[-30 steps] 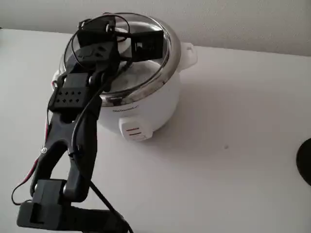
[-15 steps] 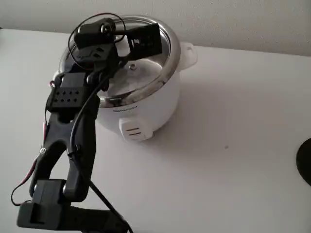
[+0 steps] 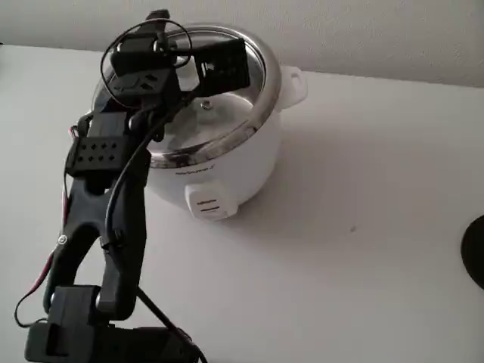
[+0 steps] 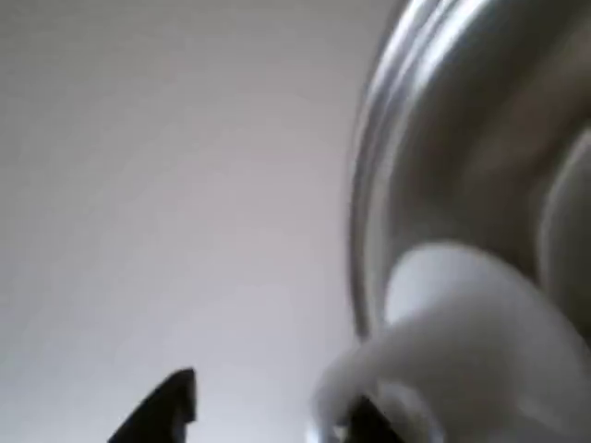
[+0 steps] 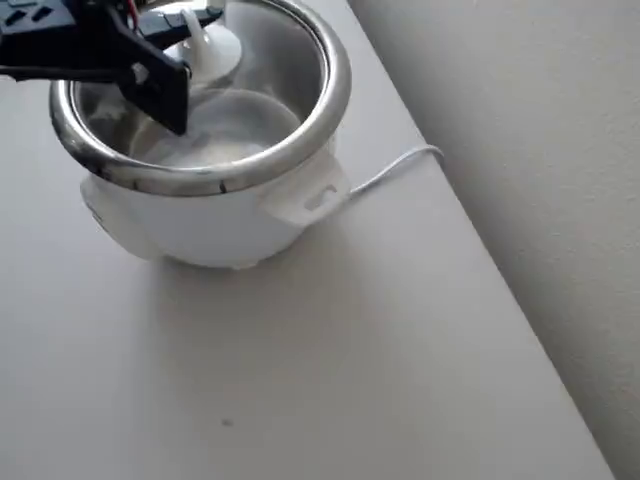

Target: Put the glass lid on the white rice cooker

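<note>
**Claw open beside the lid's knob, lid seated on the cooker**

The gripper (image 4: pixel 268 406) stands spread in the wrist view, its two dark fingertips (image 4: pixel 166 406) apart at the bottom edge; one tip sits free against the pale background, the other lies just beside the white knob (image 4: pixel 462 341), partly hidden behind it; whether it touches the knob I cannot tell. In the fixed view the black arm (image 3: pixel 106 204) comes in from the upper left and leans over the white rice cooker (image 3: pixel 227 162), its head above the pot's far-left part. The glass lid (image 3: pixel 227 98) lies on the cooker's top, its metal rim following the pot's rim; a small metal grommet (image 3: pixel 206 105) shows through the glass. In the overhead view the gripper (image 5: pixel 190 20) sits over the upper-left part of the cooker (image 5: pixel 215 215), with the knob (image 5: pixel 208 45) just below its tips; a white cord (image 5: pixel 395 165) runs from the cooker toward the wall; the cooker stands on a white table (image 3: pixel 363 249).
</note>
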You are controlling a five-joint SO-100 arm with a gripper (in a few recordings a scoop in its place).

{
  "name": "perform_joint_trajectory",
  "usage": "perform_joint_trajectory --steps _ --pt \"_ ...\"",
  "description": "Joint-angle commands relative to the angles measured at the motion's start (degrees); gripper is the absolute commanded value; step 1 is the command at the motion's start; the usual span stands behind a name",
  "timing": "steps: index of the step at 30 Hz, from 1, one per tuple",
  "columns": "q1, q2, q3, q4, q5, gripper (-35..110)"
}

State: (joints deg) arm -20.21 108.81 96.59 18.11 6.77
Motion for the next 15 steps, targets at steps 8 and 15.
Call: perform_joint_trajectory --steps 8,15 --pt "1.23 21.53 12.92 7.29 0.09 20" --pt "5.89 39.73 15.91 20.57 -2.99 19"
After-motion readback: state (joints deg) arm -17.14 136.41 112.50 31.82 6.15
